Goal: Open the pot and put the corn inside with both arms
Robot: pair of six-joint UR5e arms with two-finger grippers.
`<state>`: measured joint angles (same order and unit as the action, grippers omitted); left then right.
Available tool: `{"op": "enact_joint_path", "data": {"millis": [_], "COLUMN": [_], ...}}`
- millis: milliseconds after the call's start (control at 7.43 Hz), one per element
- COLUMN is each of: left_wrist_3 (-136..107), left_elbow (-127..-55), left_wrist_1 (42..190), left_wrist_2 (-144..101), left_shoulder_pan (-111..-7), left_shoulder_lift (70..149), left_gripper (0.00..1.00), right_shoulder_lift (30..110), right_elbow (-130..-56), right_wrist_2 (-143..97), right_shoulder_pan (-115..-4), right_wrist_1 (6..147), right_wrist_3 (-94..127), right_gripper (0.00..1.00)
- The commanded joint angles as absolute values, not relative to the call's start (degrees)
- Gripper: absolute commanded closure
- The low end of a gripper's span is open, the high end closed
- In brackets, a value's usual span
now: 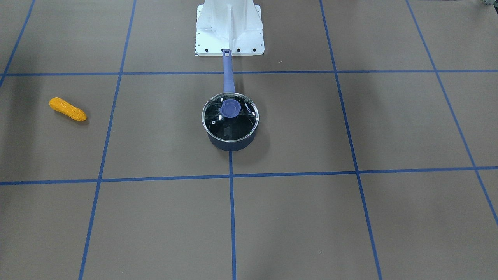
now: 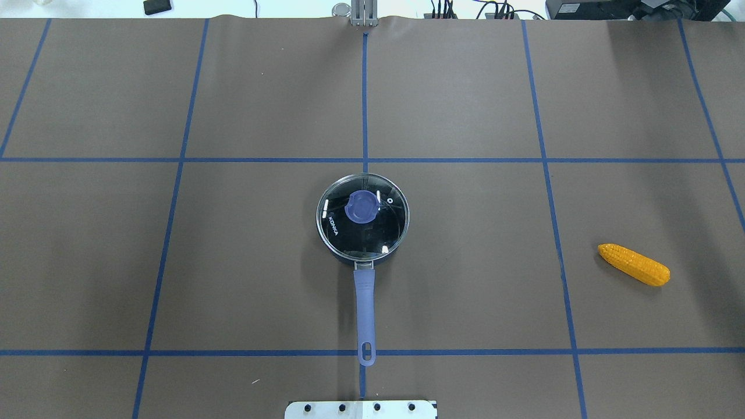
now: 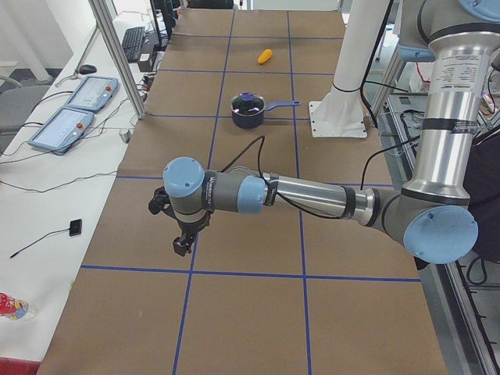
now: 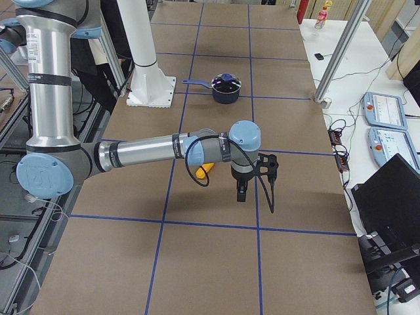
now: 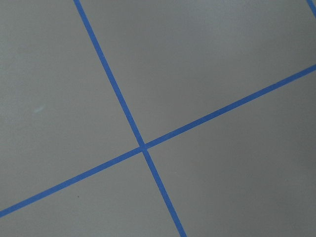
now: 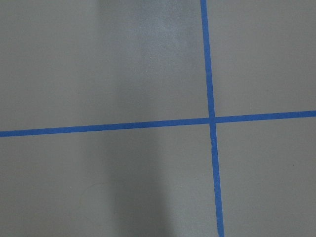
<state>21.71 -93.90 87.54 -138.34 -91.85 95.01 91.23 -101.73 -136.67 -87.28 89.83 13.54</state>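
Far left, outside the overhead view: left gripper point(image 3: 182, 244). It hangs pointed down above the bare table point(image 2: 233, 262). It shows only from the table's end, so I cannot tell whether its jaws are spread or pressed together. Its wrist camera shows only crossing tape lines point(image 5: 143, 146) and no task item. The pot sits well apart from it, further along the table.

Centre: pot point(image 1: 230, 144), upright. The glass lid point(image 2: 340, 233) is seated on the rim, with the blue knob point(image 2: 361, 208) on top. The handle point(image 2: 365, 302) points toward the robot's base plate point(image 2: 361, 409). Nothing touches the pot.

Right: corn point(image 2: 634, 264). It lies flat on the table, well apart from the pot and outside it.

Far right, outside the overhead view: right gripper point(image 4: 241, 191). It hangs pointed down over the table. Its jaws are spread. The orange sliver partly hidden behind this arm's forearm is probably the corn. If so, the corn lies near the jaws on their pot side, not between them.

Step in hand: opening the pot appears not yet begun, with the lid on and the corn on the table.

Next move, as a judgement:
- The left gripper crosses to the centre, settles over the knob, pinches it and lifts the lid straight up.
- The right gripper shifts toward the pot side and comes down across the corn's short width.
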Motion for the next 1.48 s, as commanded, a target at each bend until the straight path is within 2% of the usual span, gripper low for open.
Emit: {"op": "enact_joint_path", "data": {"millis": [0, 269, 538, 673, 942, 1346], "left_wrist_3": [21.7, 19.9, 15.0, 9.2, -7.2, -30.1], "left_elbow": [-93.9, -93.9, -96.1, -98.7, -106.5, -113.7], "left_wrist_1": [87.5, 85.7, 70.9, 68.2, 68.2, 68.5], "left_wrist_2": [-138.3, -139.6, -139.8, -139.9, -139.8, -139.0], "left_shoulder_pan": [-91.8, -91.8, -91.5, -90.6, -82.0, -69.0], "left_shoulder_lift": [95.1, 97.4, 107.9, 110.3, 110.9, 115.6], "left_gripper": [0.02, 0.02, 0.02, 0.02, 0.02, 0.02], "right_shoulder_lift": [91.1, 91.1, 90.3, 90.4, 90.1, 94.4], "right_elbow": [-101.6, -99.4, -98.5, -100.3, -102.3, -108.3], "right_wrist_2": [-136.7, -137.5, -140.9, -141.0, -139.2, -133.3], "right_shoulder_pan": [-87.3, -87.3, -80.5, -77.4, -71.3, -61.0], "right_wrist_1": [89.8, 82.1, 79.4, 76.1, 68.1, 68.1], "right_wrist_3": [13.1, 13.7, 16.4, 21.4, 31.1, 33.6], "right_gripper": [0.00, 0.00, 0.00, 0.00, 0.00, 0.00]}}
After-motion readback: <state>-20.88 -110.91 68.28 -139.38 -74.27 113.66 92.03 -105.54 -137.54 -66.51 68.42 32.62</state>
